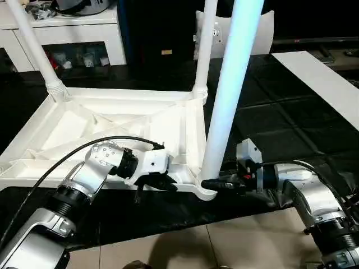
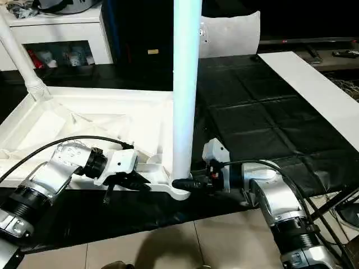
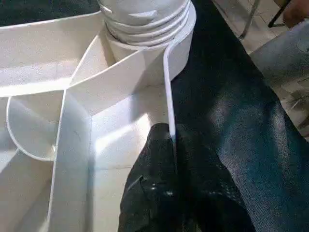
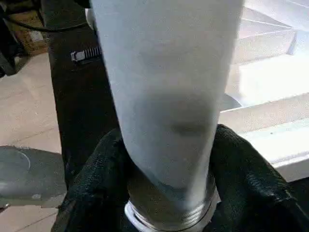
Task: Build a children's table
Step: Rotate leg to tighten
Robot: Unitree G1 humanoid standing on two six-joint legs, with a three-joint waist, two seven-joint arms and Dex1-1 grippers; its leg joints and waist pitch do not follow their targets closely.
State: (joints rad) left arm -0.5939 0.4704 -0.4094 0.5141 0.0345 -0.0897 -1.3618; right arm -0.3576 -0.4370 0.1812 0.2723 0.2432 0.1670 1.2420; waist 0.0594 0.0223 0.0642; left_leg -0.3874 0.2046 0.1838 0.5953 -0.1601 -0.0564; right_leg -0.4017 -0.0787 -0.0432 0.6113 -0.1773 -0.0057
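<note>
Table top (image 1: 112,126) lies upside down on the black mat (image 1: 269,117), near leg (image 1: 227,101) upright in its corner socket | smooth, light, hollow tube: grip low by the threads | right gripper (image 1: 208,184) pinches it there | left gripper (image 1: 162,184) pinches the top's thin rim.

A crinkled black plastic sheet (image 1: 269,123) covers a raised table, with beige floor tiles (image 1: 224,241) showing at its near edge. A white cabinet with open shelves (image 1: 84,33) stands behind, and a long white flat board (image 2: 314,84) lies on the sheet's right side.
</note>
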